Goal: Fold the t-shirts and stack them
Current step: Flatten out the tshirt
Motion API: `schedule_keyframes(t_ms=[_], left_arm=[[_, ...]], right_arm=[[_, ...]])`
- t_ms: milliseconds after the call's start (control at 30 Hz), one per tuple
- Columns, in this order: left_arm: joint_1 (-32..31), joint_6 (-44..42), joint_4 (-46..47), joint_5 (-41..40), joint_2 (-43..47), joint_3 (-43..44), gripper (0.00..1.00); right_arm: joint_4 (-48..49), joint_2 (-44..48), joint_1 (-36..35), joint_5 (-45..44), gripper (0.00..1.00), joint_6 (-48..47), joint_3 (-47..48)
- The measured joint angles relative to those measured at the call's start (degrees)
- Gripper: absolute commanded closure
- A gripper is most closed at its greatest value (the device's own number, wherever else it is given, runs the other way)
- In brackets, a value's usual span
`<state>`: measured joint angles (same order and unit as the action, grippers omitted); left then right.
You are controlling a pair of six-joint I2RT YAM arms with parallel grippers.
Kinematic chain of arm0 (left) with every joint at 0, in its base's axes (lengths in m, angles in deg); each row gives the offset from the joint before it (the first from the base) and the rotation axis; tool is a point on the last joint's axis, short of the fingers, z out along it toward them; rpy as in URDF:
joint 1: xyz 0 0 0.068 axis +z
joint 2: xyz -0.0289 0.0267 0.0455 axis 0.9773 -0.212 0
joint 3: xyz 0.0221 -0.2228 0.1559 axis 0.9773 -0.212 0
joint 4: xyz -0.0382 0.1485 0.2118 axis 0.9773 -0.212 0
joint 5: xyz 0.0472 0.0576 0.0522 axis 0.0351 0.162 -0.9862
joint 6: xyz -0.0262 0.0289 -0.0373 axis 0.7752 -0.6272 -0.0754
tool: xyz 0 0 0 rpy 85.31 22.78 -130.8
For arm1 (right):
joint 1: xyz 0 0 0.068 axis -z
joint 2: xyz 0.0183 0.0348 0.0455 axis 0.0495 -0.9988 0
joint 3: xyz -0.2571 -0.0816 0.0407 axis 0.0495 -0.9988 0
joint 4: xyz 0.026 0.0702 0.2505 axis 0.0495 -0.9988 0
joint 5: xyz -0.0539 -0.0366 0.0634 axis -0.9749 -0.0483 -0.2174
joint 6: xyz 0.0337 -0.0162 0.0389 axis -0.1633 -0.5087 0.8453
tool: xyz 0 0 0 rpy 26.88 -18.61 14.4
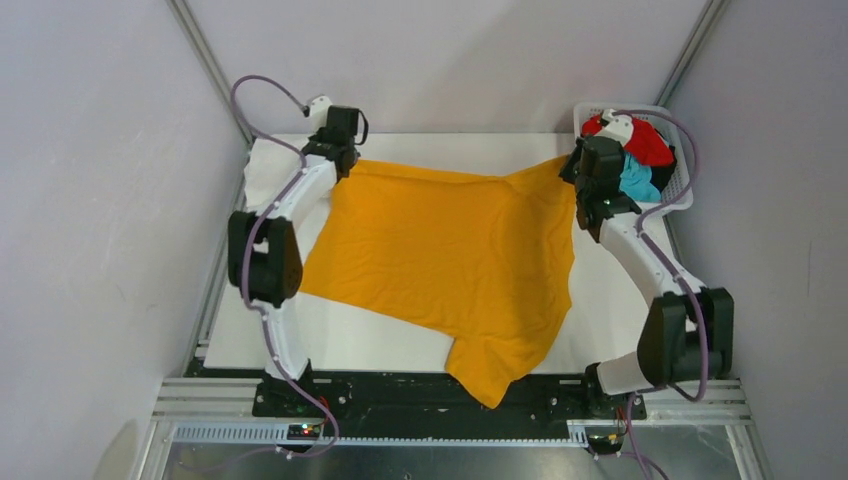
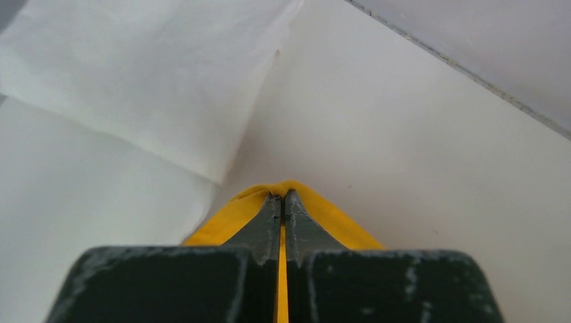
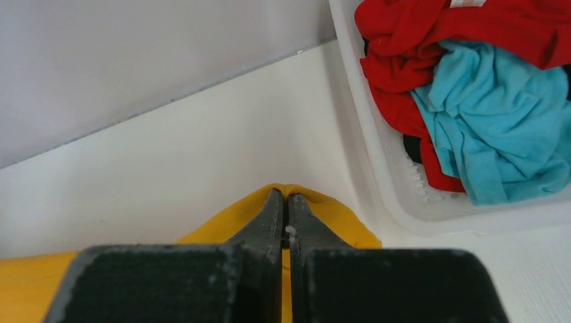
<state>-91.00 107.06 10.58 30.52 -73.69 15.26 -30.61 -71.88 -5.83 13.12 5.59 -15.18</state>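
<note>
The mustard-orange t-shirt (image 1: 450, 255) lies spread across the white table, one end hanging over the near edge. My left gripper (image 1: 345, 160) is shut on its far left corner, seen as a yellow fold (image 2: 323, 208) pinched at my fingertips in the left wrist view. My right gripper (image 1: 578, 170) is shut on its far right corner (image 3: 337, 215), lifted a little off the table. A white t-shirt (image 1: 262, 170) lies flat at the far left, also in the left wrist view (image 2: 148, 81). Red (image 3: 431, 40) and turquoise (image 3: 498, 121) t-shirts lie crumpled in the basket.
The white lattice basket (image 1: 680, 190) stands at the far right corner, close beside my right gripper; its rim shows in the right wrist view (image 3: 377, 161). Grey walls close in the back and both sides. The metal frame (image 1: 450, 410) runs along the near edge.
</note>
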Motion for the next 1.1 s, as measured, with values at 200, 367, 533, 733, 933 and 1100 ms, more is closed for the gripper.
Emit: schedule_keyframes(t_ms=[200, 367, 533, 733, 933, 1100], left_arm=[[1.5, -0.4, -0.5, 3.0, -13.4, 11.0, 1.00], [3.5, 0.3, -2.4, 8.8, -26.6, 27.3, 0.40], [4.7, 2.0, -3.4, 14.7, -31.7, 35.2, 0.01], [5.0, 2.2, -3.5, 18.9, -29.9, 35.1, 0.00], [4.1, 2.1, -3.5, 20.2, -18.8, 20.7, 0.00], [1.8, 2.2, -3.6, 18.7, -7.6, 7.2, 0.00]], right_arm=[[2.4, -11.7, 1.0, 1.9, 0.95, -0.1, 3.7], [1.3, -25.4, 2.1, 2.5, 0.48, -0.1, 15.2], [-7.3, -37.1, 2.8, 3.5, 0.02, -0.7, 33.2], [-11.2, -36.7, 2.8, 6.5, 0.01, 0.1, 34.5], [-14.4, -33.3, 2.5, 14.1, 0.00, 5.6, 27.3], [-16.3, -33.7, 2.1, 19.6, 0.01, 11.3, 24.2]])
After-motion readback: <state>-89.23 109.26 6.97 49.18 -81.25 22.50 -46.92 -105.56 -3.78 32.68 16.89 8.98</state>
